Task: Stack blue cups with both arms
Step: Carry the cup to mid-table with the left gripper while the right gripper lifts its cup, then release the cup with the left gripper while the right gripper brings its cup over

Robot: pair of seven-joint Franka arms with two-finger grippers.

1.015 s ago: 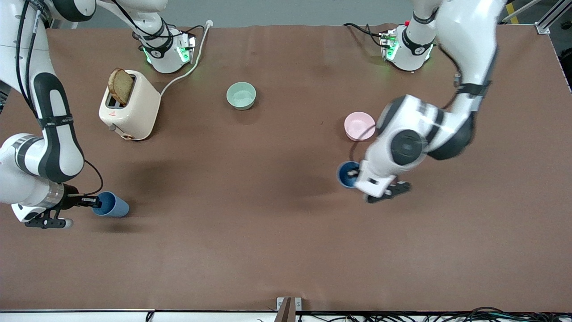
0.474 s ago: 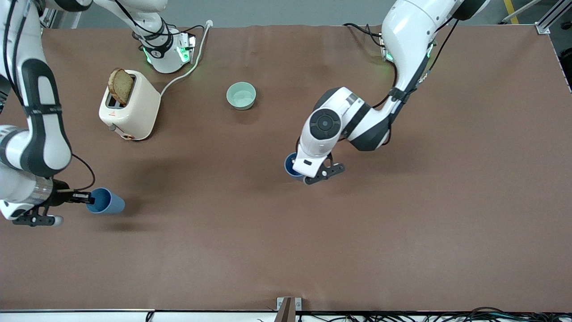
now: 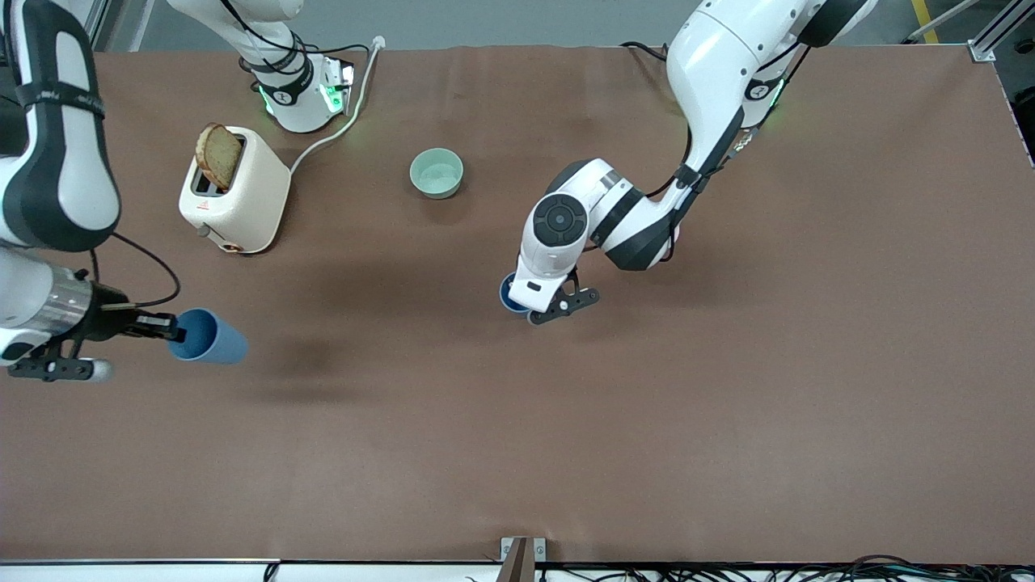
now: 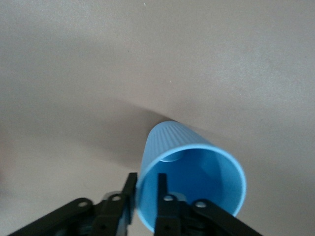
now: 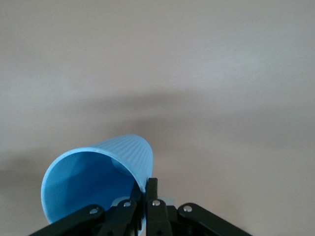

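Note:
My right gripper (image 3: 167, 327) is shut on the rim of one blue cup (image 3: 208, 336) and holds it tipped on its side above the table at the right arm's end. In the right wrist view the fingers (image 5: 152, 192) pinch this cup's wall (image 5: 93, 174). My left gripper (image 3: 524, 305) is letting go of the second blue cup (image 3: 508, 293), over the table's middle; the wrist hides most of it. In the left wrist view one finger (image 4: 129, 189) is outside and one inside the rim of this cup (image 4: 192, 169).
A pale green bowl (image 3: 437, 172) stands farther from the front camera than the left gripper. A cream toaster (image 3: 235, 194) with a bread slice (image 3: 218, 155) stands near the right arm's base. The left arm hides the pink bowl.
The left arm has carried its cup from beside the pink bowl toward the table's middle. The right arm has lifted its cup and shifted it slightly toward the middle.

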